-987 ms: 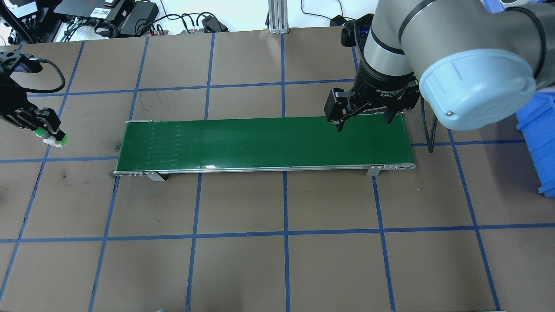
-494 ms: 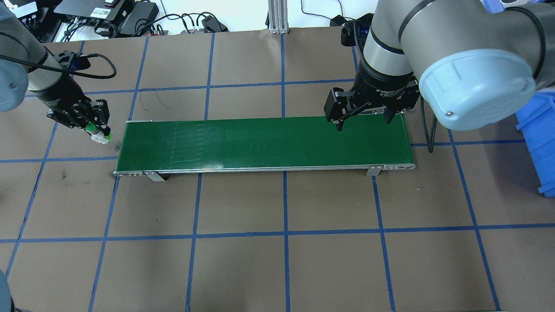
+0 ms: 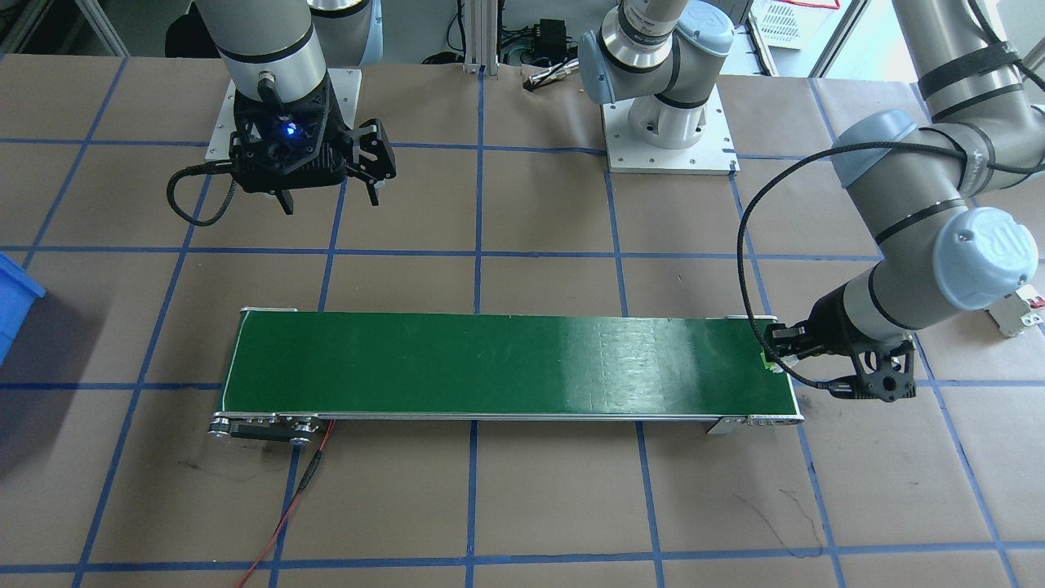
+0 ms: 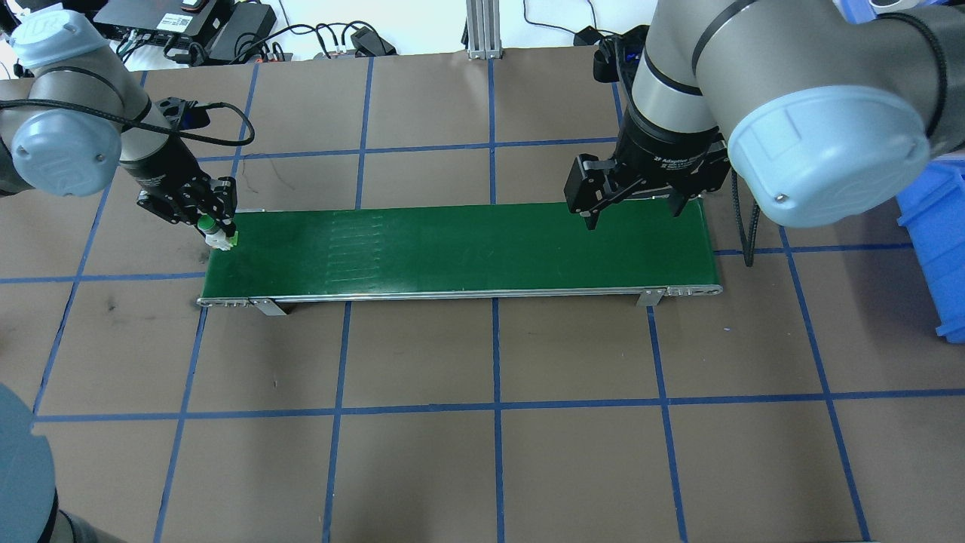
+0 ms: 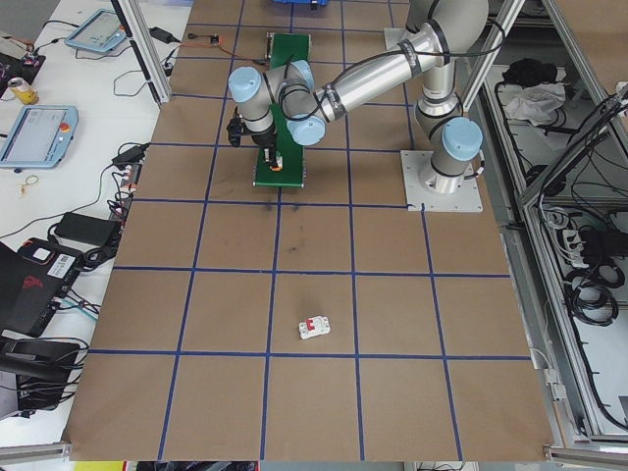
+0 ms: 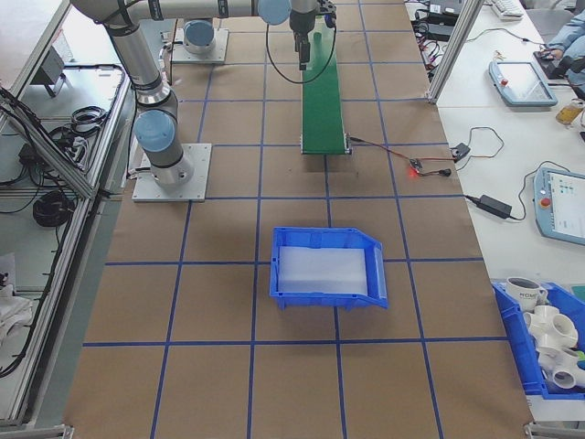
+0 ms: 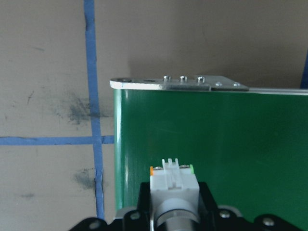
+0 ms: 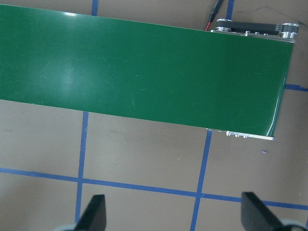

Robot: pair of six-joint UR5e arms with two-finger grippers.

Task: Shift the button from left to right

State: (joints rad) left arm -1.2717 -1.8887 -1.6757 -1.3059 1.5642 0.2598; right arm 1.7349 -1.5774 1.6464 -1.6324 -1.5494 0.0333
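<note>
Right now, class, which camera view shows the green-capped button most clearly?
The left wrist-mounted view: the button fills the foreground, held in the left gripper over the belt's end. Overhead exterior shows it small; front-facing only a sliver; side views barely.

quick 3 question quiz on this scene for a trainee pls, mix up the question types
1. True or false: the left gripper is shut on the small green-capped push-button switch.
2. Over which end of the long green conveyor belt is the button held? A) the robot's left end B) the middle C) the robot's right end
3. Fill in: the right gripper, holding nothing, has its jaws ____.

Key: 1 true; 2 A; 3 open
</note>
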